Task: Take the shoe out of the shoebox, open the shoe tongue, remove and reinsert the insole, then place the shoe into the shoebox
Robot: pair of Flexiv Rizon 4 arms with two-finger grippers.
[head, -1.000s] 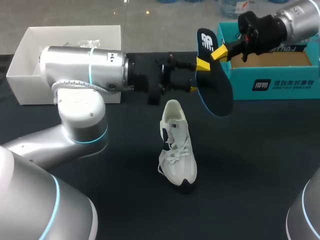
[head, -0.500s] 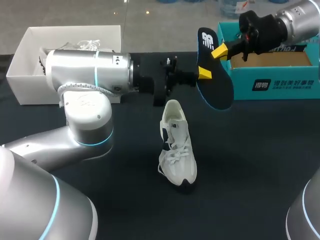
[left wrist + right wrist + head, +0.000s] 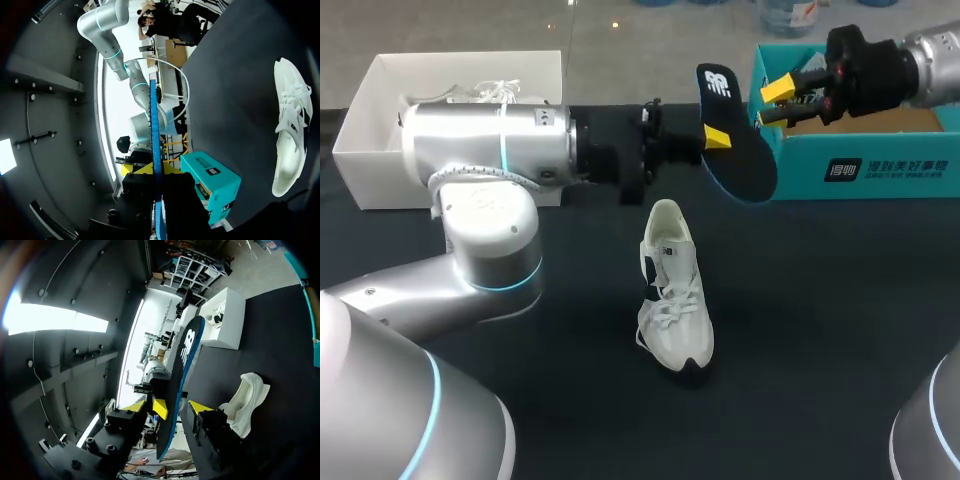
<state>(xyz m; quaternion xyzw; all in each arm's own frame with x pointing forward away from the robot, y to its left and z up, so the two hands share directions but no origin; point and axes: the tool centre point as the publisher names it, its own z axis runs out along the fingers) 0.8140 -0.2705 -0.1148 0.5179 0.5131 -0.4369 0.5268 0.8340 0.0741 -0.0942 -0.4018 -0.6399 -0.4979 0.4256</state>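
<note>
A dark blue insole (image 3: 735,135) hangs in the air over the table's far middle. My left gripper (image 3: 716,138) is shut on its left edge. In the left wrist view the insole (image 3: 154,145) is edge-on, pinched in my left gripper (image 3: 156,175). My right gripper (image 3: 778,100) stands open just right of the insole, apart from it, over the teal shoebox (image 3: 865,160). In the right wrist view the insole (image 3: 181,375) passes between the spread tips of my right gripper (image 3: 180,409). The white shoe (image 3: 673,295) lies on the dark table, below the insole.
A white box (image 3: 370,120) stands at the back left, partly behind my left arm, with something white and stringy inside. The teal shoebox (image 3: 212,182) is at the back right. The shoe (image 3: 290,135) also shows in the left wrist view.
My left gripper closed on the insole. My right gripper then let go, opened and drew back to the right over the teal shoebox. The insole shifted slightly left and up.
</note>
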